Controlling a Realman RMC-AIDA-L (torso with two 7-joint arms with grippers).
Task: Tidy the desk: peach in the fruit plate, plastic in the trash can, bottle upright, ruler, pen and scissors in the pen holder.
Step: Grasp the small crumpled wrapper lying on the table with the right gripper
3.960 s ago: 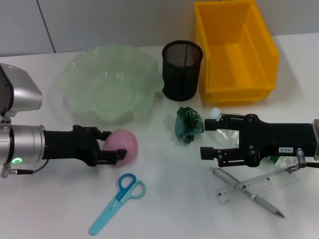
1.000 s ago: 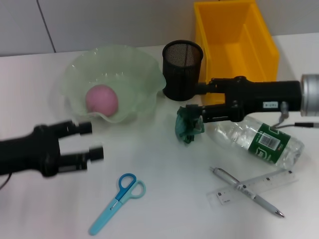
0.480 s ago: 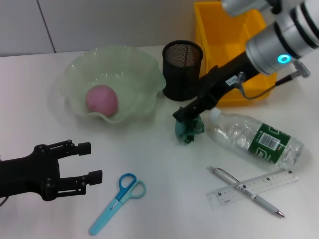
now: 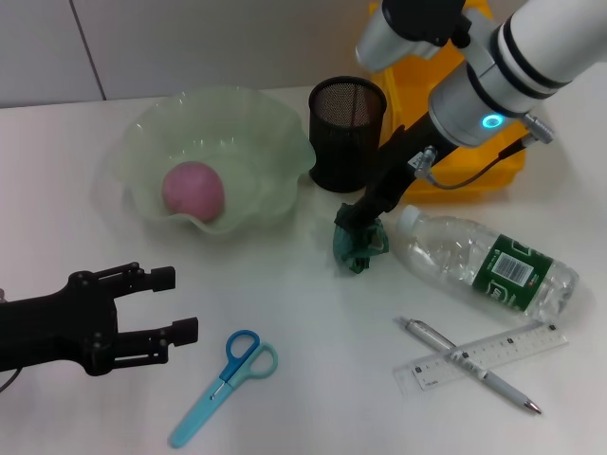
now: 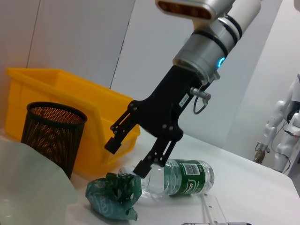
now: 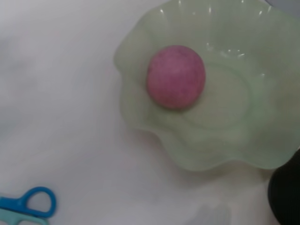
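Two end effectors are in view over a white bench. Since four seconds ago the pink peach has moved from the left end effector's grip into the pale green fruit plate, where it now rests just off centre, so that part of the tidy-up looks done. The left end effector has drawn back to the near left of the bench, fingers spread wide and empty.

Over the last few seconds the right arm has swung from lying low across the bench to reaching down steeply from above. The right end effector now hovers with its fingers open just over the crumpled green plastic, one fingertip close to it on the bottle side. The left wrist view shows no grip yet. The plastic pickup appears to be the step in hand.

The plastic lies between the black mesh pen holder and the cap end of a clear bottle, which lies on its side, touching or nearly touching the plastic. That closeness could make the fingers nudge the bottle as they close. A yellow bin, probably the trash can, stands behind the arm, beside the pen holder.

Not yet sorted: blue scissors near the left end effector, and a pen lying crossed over a clear ruler at the near right.
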